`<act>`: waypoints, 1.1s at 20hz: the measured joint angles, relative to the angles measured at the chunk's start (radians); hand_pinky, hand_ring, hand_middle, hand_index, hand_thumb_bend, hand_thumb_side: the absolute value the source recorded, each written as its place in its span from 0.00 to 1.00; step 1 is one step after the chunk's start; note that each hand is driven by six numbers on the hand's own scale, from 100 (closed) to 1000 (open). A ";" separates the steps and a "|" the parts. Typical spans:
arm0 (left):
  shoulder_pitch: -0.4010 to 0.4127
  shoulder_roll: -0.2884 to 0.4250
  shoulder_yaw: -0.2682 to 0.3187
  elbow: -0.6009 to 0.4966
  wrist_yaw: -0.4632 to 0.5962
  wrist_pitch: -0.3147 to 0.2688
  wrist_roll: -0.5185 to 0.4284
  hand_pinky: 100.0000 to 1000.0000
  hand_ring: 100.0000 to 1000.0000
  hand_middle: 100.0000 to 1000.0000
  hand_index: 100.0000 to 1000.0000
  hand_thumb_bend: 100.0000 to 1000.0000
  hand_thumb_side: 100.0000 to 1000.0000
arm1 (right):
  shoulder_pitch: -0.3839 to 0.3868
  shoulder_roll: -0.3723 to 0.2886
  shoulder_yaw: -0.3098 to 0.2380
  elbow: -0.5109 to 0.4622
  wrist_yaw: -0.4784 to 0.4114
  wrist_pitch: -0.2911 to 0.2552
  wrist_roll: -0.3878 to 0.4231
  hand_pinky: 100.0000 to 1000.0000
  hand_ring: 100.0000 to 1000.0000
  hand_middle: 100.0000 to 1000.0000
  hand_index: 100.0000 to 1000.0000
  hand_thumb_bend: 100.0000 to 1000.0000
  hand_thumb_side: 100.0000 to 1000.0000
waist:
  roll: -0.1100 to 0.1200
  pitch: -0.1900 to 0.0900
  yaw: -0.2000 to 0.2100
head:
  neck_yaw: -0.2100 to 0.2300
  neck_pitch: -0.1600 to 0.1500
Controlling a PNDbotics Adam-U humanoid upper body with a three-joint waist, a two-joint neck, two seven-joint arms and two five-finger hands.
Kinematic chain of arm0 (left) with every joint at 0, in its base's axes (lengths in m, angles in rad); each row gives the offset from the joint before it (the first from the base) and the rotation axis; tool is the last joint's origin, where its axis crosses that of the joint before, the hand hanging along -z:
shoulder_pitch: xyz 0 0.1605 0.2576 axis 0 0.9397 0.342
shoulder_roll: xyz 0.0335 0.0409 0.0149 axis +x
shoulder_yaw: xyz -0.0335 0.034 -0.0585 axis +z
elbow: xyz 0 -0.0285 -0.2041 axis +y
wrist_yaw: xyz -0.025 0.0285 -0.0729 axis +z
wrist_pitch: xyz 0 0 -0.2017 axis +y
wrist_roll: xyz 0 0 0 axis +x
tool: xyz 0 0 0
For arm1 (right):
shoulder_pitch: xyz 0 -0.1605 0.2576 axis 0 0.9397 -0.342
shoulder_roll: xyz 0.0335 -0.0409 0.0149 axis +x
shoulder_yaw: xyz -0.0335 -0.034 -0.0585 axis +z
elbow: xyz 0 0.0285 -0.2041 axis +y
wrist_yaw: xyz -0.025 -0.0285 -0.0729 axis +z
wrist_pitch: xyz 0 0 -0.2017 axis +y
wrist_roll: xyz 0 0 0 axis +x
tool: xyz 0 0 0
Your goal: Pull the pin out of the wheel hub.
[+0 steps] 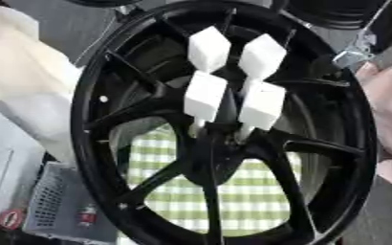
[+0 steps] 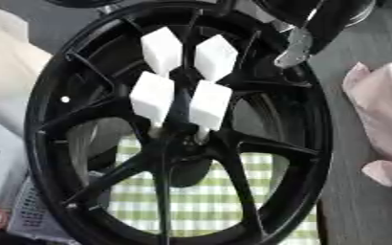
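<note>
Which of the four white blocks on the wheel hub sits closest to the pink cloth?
The upper right block. It stands nearest the pink cloth at the right edge; the other three lie lower or farther left on the hub.

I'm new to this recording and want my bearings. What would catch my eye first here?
A large black spoked wheel hub fills almost the whole view, lying flat. Four white block-shaped pins cluster at its centre, two above and two below. Behind the lower spokes shows a green-and-white checked cloth, and pale pink fabric lies at the right edge. A robot hand is in view at the upper right.
</note>
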 measured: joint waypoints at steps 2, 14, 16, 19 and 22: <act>-0.001 0.000 0.000 0.000 0.000 0.001 -0.001 0.57 0.61 0.45 0.65 0.78 0.43 | -0.010 0.013 0.006 0.006 0.004 0.007 -0.006 0.83 0.72 0.67 0.76 0.48 0.21 | 0.000 0.000 0.002 | -0.001 -0.001; -0.004 0.000 0.000 -0.003 0.000 0.001 -0.001 0.57 0.61 0.45 0.65 0.77 0.44 | -0.016 0.048 0.040 0.059 0.020 0.010 -0.001 0.83 0.72 0.66 0.76 0.48 0.21 | -0.006 0.003 0.016 | -0.009 -0.005; -0.004 -0.001 0.000 -0.003 0.000 0.001 -0.001 0.57 0.61 0.45 0.65 0.77 0.44 | -0.015 0.052 0.045 0.065 0.021 0.008 0.001 0.83 0.72 0.66 0.76 0.48 0.20 | -0.008 0.005 0.018 | -0.010 -0.006; -0.004 -0.001 0.000 -0.003 0.000 0.001 -0.001 0.57 0.61 0.45 0.65 0.77 0.44 | -0.010 0.055 0.051 0.072 0.027 0.004 0.008 0.83 0.71 0.65 0.75 0.47 0.20 | -0.011 0.009 0.022 | -0.010 -0.008; -0.006 -0.001 0.000 -0.003 0.000 0.001 -0.001 0.57 0.61 0.45 0.65 0.77 0.44 | -0.004 0.061 0.058 0.085 0.030 0.000 0.013 0.83 0.71 0.64 0.75 0.47 0.19 | -0.012 0.013 0.025 | -0.011 -0.013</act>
